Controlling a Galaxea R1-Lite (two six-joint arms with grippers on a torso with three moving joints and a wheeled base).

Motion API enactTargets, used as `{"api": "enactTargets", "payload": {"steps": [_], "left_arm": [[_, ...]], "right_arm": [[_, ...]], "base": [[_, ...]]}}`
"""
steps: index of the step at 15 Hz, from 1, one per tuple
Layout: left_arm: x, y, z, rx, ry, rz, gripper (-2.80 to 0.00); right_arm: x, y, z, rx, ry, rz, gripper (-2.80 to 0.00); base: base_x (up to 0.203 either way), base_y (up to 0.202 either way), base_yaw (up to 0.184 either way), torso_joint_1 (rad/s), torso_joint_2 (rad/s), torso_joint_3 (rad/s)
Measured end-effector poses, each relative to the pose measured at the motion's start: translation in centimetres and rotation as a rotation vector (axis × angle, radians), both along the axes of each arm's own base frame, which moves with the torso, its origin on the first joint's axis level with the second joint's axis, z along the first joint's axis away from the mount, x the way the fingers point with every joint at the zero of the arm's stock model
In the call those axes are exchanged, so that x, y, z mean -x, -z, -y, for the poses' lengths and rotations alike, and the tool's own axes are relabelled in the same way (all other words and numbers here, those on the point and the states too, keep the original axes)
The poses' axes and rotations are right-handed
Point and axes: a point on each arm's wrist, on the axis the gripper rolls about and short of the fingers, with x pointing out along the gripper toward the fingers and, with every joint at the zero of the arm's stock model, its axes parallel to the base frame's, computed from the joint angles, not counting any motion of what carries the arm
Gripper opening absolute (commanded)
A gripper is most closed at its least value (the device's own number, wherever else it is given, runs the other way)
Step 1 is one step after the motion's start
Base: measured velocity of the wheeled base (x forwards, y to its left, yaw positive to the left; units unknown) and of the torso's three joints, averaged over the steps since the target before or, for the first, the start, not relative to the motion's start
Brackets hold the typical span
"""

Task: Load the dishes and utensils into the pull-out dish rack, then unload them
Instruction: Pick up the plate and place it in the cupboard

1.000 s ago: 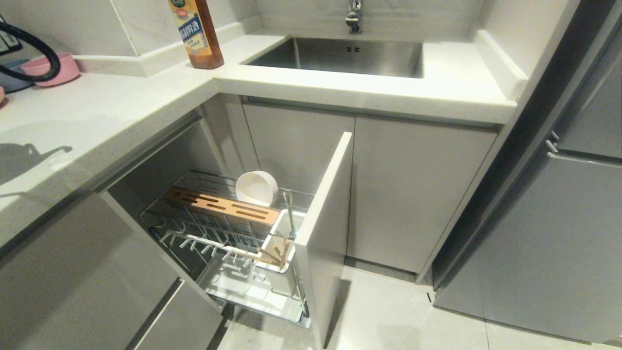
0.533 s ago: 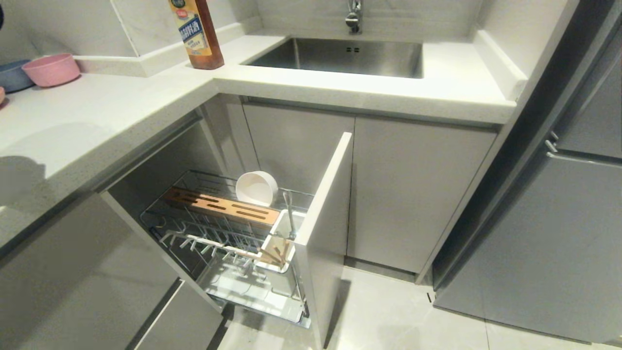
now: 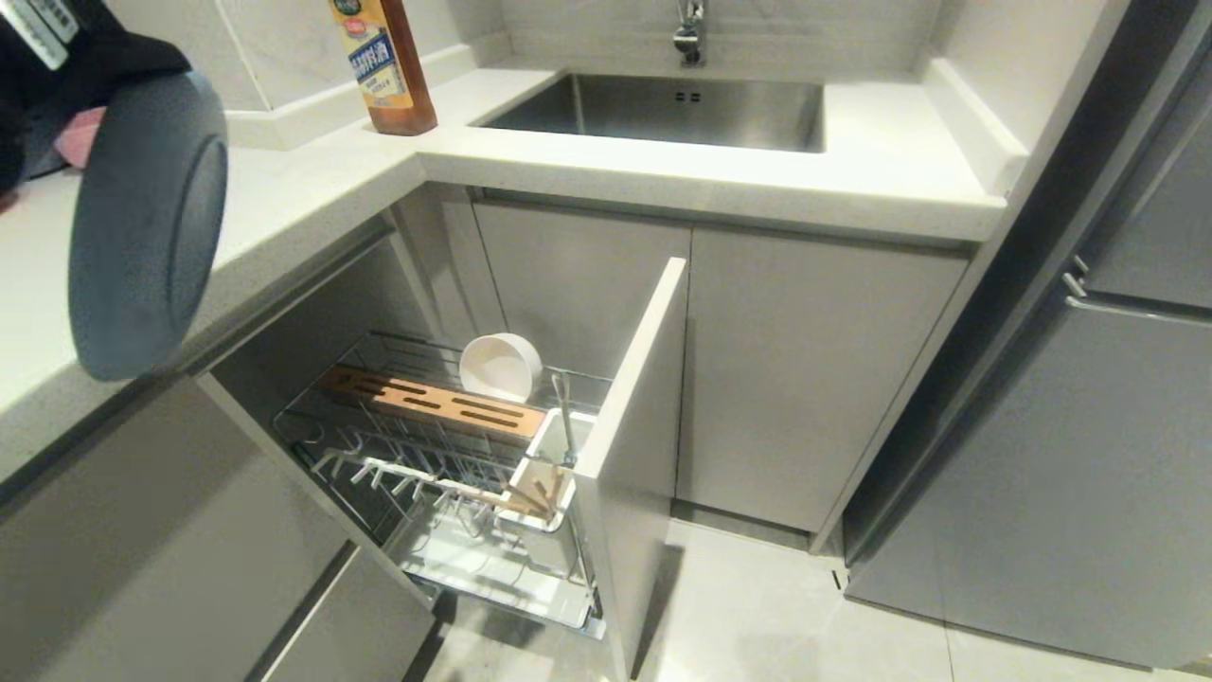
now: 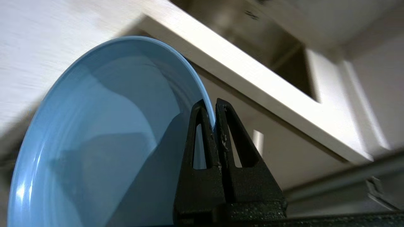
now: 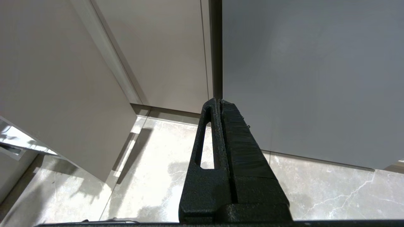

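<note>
Head view: white stone counter [image 3: 312,199] runs above the chrome wire pull-out dish rack [image 3: 445,474]; above its edge hangs the round light-blue plate [image 3: 147,223], arm mostly cut off.

Left wrist view: left gripper [image 4: 215,108] pinches the plate's [image 4: 104,142] rim.

Right wrist view: right gripper [image 5: 220,102], fingers pressed together, over pale floor tiles [image 5: 157,176].

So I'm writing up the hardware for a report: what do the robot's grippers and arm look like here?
Both the left gripper and right gripper have matte black, rough-textured fingers: tapered wedges, all but the right gripper's right finger showing a long slot cut through. In the head view the left arm is black with a white printed label.
</note>
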Motion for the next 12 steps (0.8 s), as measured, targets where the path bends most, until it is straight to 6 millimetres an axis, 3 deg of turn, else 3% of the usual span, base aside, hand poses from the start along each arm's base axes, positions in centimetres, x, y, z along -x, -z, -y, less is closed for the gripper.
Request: {"api": "enactTargets", "payload": {"steps": [5,7,12], "left_arm": [[-0.8,2.8,3.9,0.034,0.139,0.030,-2.80],[-1.8,3.7,5.6,0.086,0.084,0.029,-2.80],[-4.9,8.5,8.5,0.302,-0.138,0.047,-2.80]], "right_arm": [[0.0,0.0,0.0,0.000,0.000,0.000,-2.80],[0.0,0.0,0.0,0.000,0.000,0.000,-2.80],[0.0,0.0,0.0,0.000,0.000,0.000,-2.80]], "base": [[0.000,0.000,0.000,0.000,0.00,0.000],[0.000,0.000,0.000,0.000,0.00,0.000],[0.000,0.000,0.000,0.000,0.00,0.000]]}}
